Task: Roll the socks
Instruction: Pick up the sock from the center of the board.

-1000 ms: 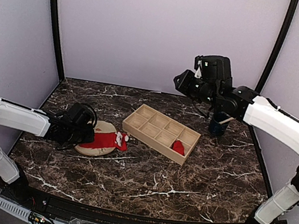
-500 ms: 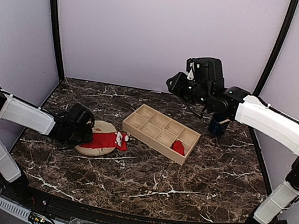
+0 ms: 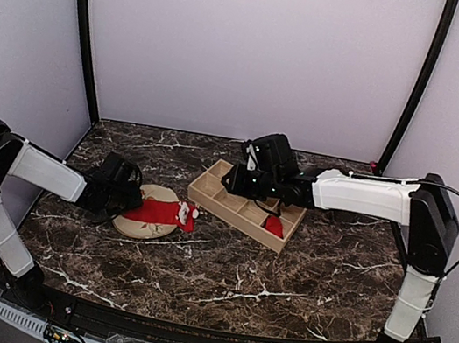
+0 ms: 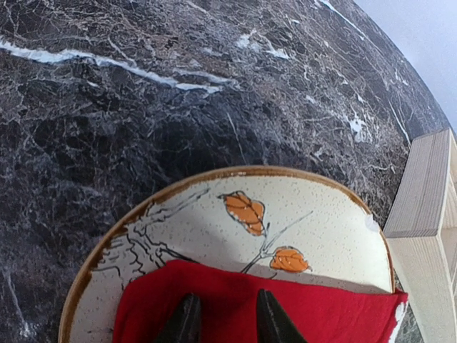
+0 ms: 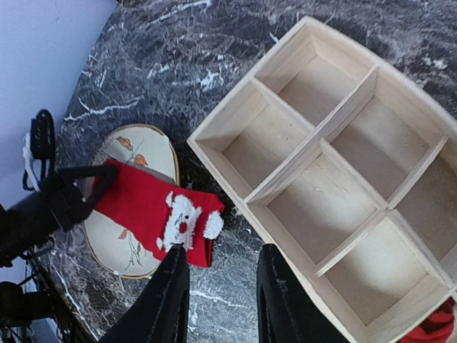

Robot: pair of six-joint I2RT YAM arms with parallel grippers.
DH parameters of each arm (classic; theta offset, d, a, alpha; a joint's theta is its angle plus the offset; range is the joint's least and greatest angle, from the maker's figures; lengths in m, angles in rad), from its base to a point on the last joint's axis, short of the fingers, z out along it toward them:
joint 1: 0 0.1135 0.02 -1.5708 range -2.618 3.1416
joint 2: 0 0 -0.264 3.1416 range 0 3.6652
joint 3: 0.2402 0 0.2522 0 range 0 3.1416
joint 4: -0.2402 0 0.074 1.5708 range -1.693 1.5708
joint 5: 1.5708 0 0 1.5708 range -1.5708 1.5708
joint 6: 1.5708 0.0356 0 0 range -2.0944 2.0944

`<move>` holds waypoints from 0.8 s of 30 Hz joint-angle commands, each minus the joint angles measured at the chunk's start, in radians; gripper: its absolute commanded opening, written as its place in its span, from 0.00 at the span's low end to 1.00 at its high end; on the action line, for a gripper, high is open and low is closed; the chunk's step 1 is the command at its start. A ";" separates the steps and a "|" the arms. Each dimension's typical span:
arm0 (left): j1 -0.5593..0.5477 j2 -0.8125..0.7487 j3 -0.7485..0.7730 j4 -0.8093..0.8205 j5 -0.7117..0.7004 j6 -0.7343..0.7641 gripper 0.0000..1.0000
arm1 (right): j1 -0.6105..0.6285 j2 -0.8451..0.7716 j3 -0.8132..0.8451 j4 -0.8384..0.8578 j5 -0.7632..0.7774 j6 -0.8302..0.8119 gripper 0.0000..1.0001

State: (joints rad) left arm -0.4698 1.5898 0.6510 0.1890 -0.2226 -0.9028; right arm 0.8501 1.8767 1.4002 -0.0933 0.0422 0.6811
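Observation:
A flat red sock with white markings [image 3: 162,212] lies across the round beige leaf-pattern plate [image 3: 141,228], its toe end hanging over the plate's right rim. My left gripper [image 3: 129,199] is closing on the sock's left end; in the left wrist view both fingertips [image 4: 187,323] rest on the red fabric [image 4: 321,314]. My right gripper [image 3: 230,181] hovers open and empty above the left end of the wooden tray [image 3: 209,187]. In the right wrist view its gap [image 5: 223,251] is over the table between the sock [image 5: 146,204] and the tray [image 5: 235,175]. A rolled red sock [image 3: 273,225] sits in a front right compartment.
The wooden tray has several compartments; the others in view hold nothing. It stands diagonally at mid-table, right of the plate [image 5: 121,250]. Purple walls and black posts close in the back and sides.
My right arm has swung down and to the left, from high at the back right to just over the tray's left end. My left gripper has stayed at the sock on the plate.

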 commanded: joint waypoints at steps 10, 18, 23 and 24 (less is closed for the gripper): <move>0.077 0.154 0.000 0.056 0.106 0.063 0.19 | 0.095 0.204 0.073 0.001 -0.037 -0.002 0.35; 0.093 0.185 0.010 0.090 0.104 0.100 0.17 | 0.103 0.295 0.140 -0.028 -0.014 0.023 0.38; 0.094 0.197 0.005 0.109 0.105 0.103 0.15 | 0.103 0.345 0.181 -0.045 -0.020 0.049 0.38; 0.095 0.197 0.005 0.112 0.104 0.102 0.14 | 0.103 0.352 0.187 -0.042 -0.025 0.053 0.38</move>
State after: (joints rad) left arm -0.3943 1.7245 0.6849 0.4240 -0.1165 -0.8200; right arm 0.9485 2.1967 1.5475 -0.1307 0.0189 0.7044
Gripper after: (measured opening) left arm 0.151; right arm 0.381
